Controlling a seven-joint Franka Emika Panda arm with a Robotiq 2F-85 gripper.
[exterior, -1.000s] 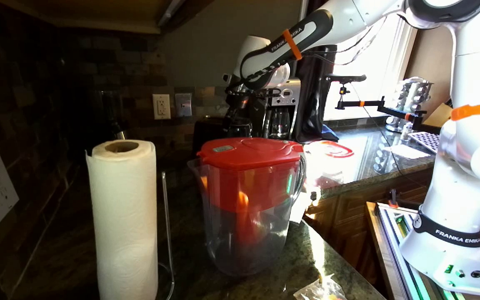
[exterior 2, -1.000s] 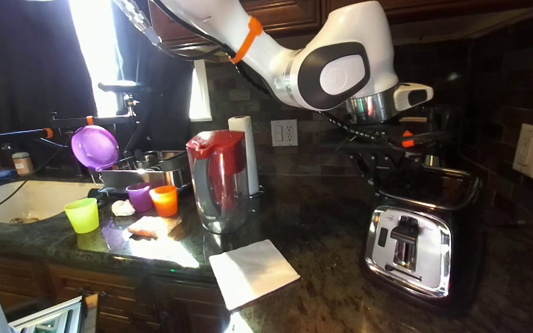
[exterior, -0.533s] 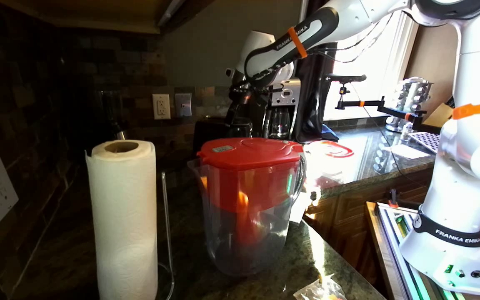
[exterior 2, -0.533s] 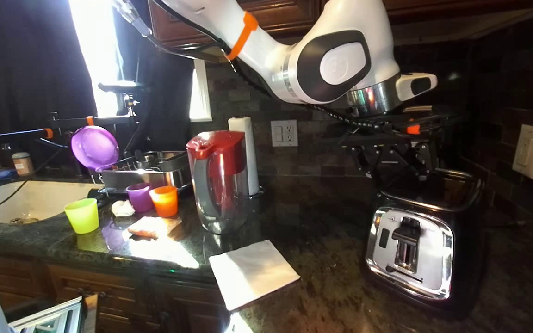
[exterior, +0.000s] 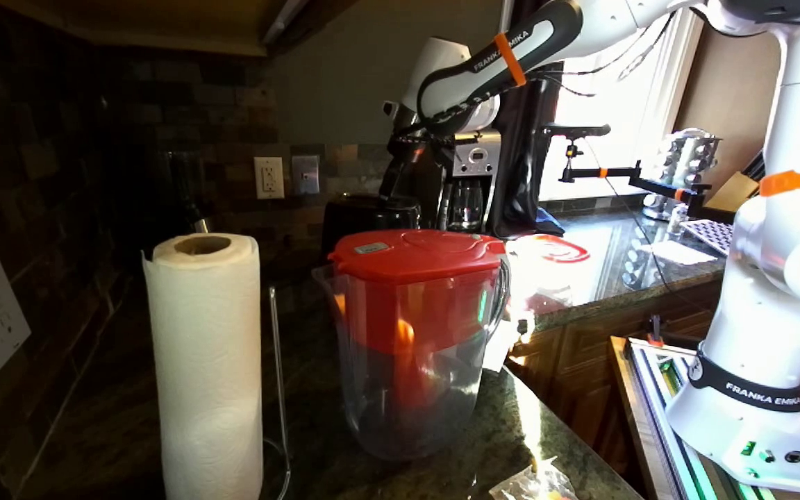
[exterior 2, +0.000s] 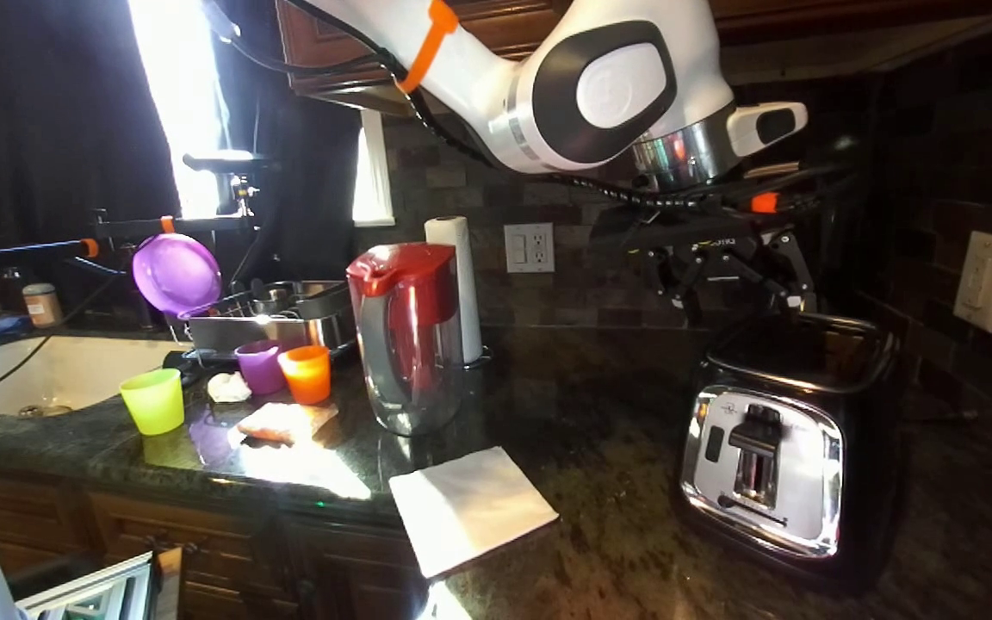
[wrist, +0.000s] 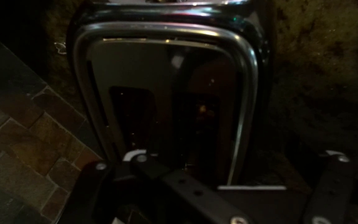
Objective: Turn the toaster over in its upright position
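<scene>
On the dark stone counter, under the white, black-trimmed robot arm, the black, boxy, chrome-fronted toaster stands upright; it looks stiff, heavy and slick, best gripped across its sides. The black metal gripper hangs above, fingers apart. The arm's black base band reads "FRANKA EMIKA"; toaster print is illegible.

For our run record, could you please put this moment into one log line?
toaster: upright on counter, slots up | fingers: apart, holding nothing, near toaster's top | contact: unclear | task: apparently done
</scene>
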